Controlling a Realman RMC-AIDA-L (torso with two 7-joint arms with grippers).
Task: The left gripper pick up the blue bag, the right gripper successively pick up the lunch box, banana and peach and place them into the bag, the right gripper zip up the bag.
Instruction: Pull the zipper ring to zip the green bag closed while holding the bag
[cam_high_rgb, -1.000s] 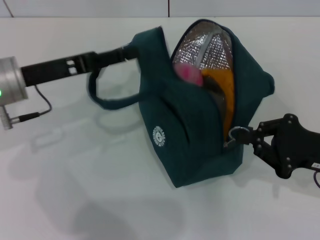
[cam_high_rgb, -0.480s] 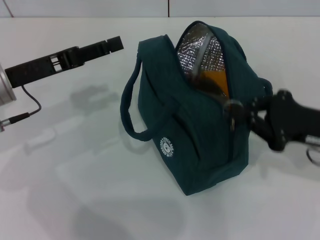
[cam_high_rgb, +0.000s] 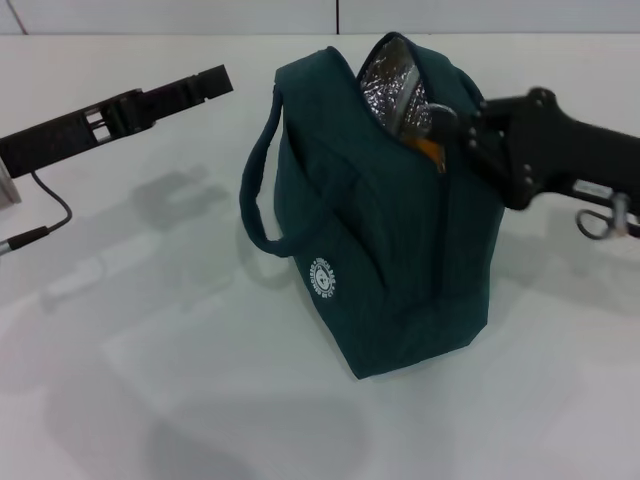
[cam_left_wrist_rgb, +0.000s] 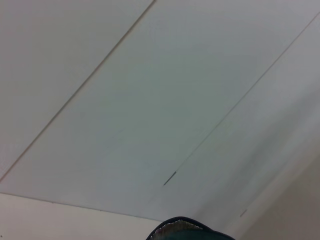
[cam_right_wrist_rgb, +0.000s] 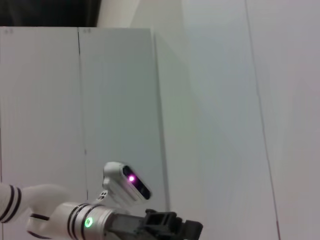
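**Right tool at zip, bag nearly closed**

Right tool (cam_high_rgb: 452, 122): black claw at the top of the blue bag (cam_high_rgb: 385, 230), about 1 o'clock from the bag's centre, fingers pinched on something at the zip line, presumably the pull, which is hidden.

Left tool (cam_high_rgb: 215, 80): at 10 o'clock from the bag, apart from it, carrying nothing; whether its fingers are parted cannot be told.

Blue bag: stands upright on the white worktop (cam_high_rgb: 150, 330), near centre. Only a short gap at the top is unzipped, showing foil lining and a sliver of orange, probably the banana (cam_high_rgb: 430, 150). Lunch box and peach not visible.

Handling: soft fabric, likely to lean or slide under a sideways pull, since nothing braces it. Best hold is the small metal pull; the handle (cam_high_rgb: 255, 195) suits lifting.
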